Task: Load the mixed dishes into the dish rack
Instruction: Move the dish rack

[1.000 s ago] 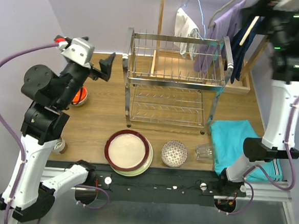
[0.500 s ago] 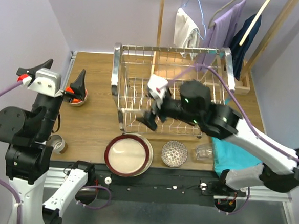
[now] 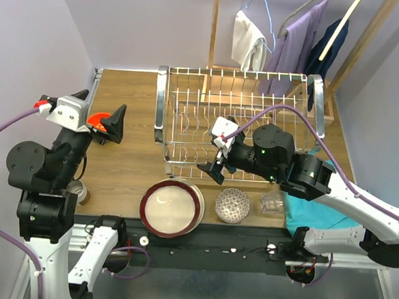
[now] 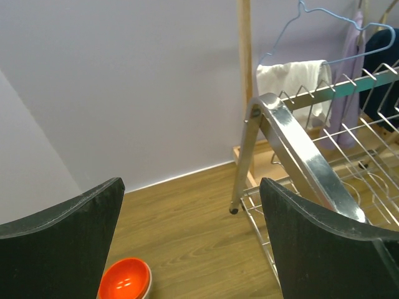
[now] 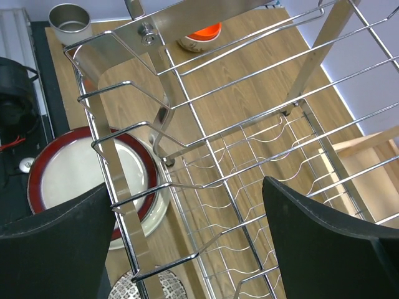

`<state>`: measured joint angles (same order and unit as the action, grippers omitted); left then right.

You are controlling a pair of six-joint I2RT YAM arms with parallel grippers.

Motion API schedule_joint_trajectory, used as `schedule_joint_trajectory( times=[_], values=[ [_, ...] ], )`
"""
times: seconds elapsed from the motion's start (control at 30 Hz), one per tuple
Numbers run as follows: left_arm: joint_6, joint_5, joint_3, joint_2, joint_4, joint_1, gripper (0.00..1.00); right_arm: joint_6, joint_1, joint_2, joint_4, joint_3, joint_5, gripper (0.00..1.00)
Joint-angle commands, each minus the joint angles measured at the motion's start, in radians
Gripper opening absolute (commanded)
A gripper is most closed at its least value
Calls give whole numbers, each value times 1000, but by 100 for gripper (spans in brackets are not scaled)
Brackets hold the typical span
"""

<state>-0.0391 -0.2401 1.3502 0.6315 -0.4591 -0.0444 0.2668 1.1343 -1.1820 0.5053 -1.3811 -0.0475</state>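
The chrome wire dish rack (image 3: pixel 236 118) stands mid-table with nothing in it. A dark-red-rimmed plate (image 3: pixel 171 208) tops a stack near the front edge. To its right sit a patterned bowl (image 3: pixel 232 205) and a clear glass (image 3: pixel 272 204). An orange bowl (image 3: pixel 99 122) sits at the left. My left gripper (image 3: pixel 98 109) hovers open above the orange bowl (image 4: pixel 124 280), with the rack's end (image 4: pixel 293 143) to its right. My right gripper (image 3: pixel 219 168) hangs open over the rack's front left corner (image 5: pixel 149 31), with the plate (image 5: pixel 81 168) and patterned bowl (image 5: pixel 165 283) seen through the wires.
A metal cup (image 3: pixel 79 192) stands at the front left edge. A teal cloth (image 3: pixel 309 191) lies at the front right. Behind the rack, a wooden stand (image 3: pixel 213 27) holds hanging clothes (image 3: pixel 289 46). Walls close the back and left.
My right arm has swung down from the far right to the rack's front left corner. My left gripper has shifted slightly toward the front and down, near the orange bowl. Both stayed open.
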Motion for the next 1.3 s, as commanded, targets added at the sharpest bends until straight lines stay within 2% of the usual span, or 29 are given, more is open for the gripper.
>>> schedule_joint_trajectory(
  times=[0.0, 0.13, 0.3, 0.53, 0.63, 0.83, 1.1, 1.27],
  values=[
    [76, -114, -5, 14, 7, 26, 99, 2, -18, -24, 199, 77, -123, 100],
    [67, -131, -19, 7, -1, 28, 99, 54, -19, -8, 203, 88, -127, 99],
    [94, -174, -22, -3, -7, 37, 99, 156, -19, -11, 217, 71, -114, 92],
    [108, -231, -31, -21, -12, 66, 99, 284, -19, -25, 158, 7, -159, 95],
    [116, -269, -31, -27, -13, 74, 99, 305, -19, -30, 80, -12, -218, 100],
    [128, -315, -37, -24, -7, 75, 99, 233, -30, -51, -48, -73, -264, 100],
    [142, -352, -40, -15, 14, 75, 99, 259, -54, -116, -125, -150, -311, 100],
    [134, -349, -40, -16, 10, 75, 99, 285, -60, -125, -241, -191, -380, 100]
  ],
)
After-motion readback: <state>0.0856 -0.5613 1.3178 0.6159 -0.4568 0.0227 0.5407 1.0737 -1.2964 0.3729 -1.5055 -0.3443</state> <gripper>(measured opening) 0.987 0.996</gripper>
